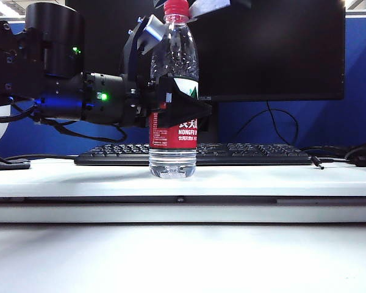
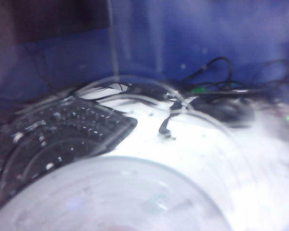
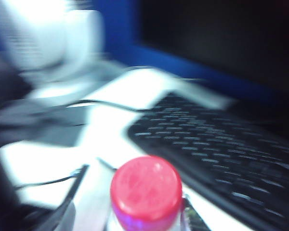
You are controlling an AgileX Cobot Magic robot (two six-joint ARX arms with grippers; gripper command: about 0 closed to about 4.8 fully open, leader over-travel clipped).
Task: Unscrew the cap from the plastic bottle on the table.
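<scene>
The plastic bottle (image 1: 174, 61) stands upright on the white table (image 1: 280, 180), clear with a red and white label. My left gripper (image 1: 174, 111) comes in from the left and is shut on the bottle at label height; in the left wrist view the clear bottle (image 2: 115, 192) fills the near field. The red cap (image 1: 175, 8) sits on the bottle's neck. My right gripper (image 1: 178, 19) is above, its grey fingers (image 1: 152, 32) standing apart on either side of the cap. In the right wrist view the cap (image 3: 145, 187) lies between the fingers (image 3: 62, 211), with a gap beside it.
A black keyboard (image 1: 250, 152) lies just behind the bottle, with a dark monitor (image 1: 268, 49) and a blue partition behind it. Cables (image 1: 335, 152) and a dark mouse (image 2: 226, 110) lie at the right. A raised white ledge (image 1: 183, 210) runs across the front.
</scene>
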